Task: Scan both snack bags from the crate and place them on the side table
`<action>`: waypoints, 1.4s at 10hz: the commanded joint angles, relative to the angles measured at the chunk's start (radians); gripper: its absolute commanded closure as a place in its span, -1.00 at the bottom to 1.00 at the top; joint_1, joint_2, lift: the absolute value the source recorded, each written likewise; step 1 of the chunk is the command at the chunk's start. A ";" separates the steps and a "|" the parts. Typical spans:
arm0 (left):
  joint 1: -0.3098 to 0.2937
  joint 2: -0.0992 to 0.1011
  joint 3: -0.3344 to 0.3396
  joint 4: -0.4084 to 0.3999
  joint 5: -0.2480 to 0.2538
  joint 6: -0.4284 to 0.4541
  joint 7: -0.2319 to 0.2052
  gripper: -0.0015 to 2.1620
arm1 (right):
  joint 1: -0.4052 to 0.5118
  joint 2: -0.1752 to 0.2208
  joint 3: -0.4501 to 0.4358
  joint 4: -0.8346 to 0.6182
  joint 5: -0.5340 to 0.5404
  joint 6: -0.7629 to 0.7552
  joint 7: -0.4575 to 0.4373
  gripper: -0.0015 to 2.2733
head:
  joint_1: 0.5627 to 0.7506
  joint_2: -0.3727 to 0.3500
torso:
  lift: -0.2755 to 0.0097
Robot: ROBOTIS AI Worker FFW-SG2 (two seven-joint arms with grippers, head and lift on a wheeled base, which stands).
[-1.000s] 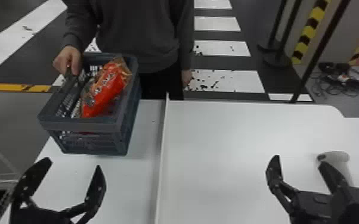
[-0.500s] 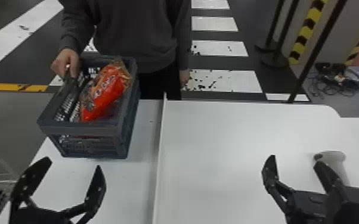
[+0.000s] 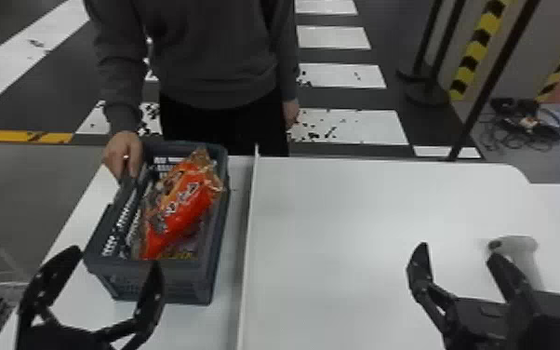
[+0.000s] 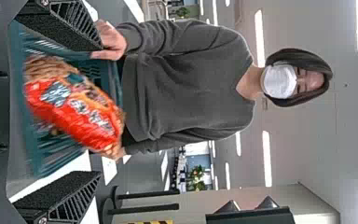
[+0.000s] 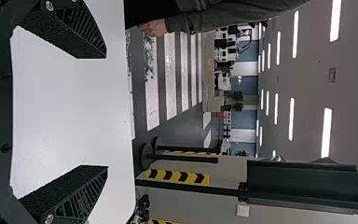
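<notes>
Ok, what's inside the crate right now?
A red-orange snack bag lies slanted in the crate. By its near end, a dark patch with yellow shows low down, possibly the second bag. The red-orange bag covers what's beneath it, so I can't confirm.

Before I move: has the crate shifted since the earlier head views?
Yes: the crate came toward the robot. It reached well beyond the far end of the white divider; now its far side is about level with that end.
</notes>
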 commanded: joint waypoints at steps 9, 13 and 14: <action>-0.018 0.001 -0.019 0.033 -0.019 -0.086 0.054 -1.00 | -0.005 0.002 0.000 0.016 -0.009 -0.013 -0.001 -0.93 | 0.41 0.03 | 0.24; -0.087 -0.001 -0.019 0.036 0.001 -0.031 0.043 -1.00 | -0.005 0.002 -0.002 0.017 -0.009 0.008 -0.001 -0.93 | 0.41 0.01 | 0.24; -0.121 -0.004 -0.012 0.022 -0.005 0.052 0.048 -1.00 | -0.006 0.002 -0.002 0.017 -0.009 0.027 0.000 -0.93 | 0.41 0.02 | 0.24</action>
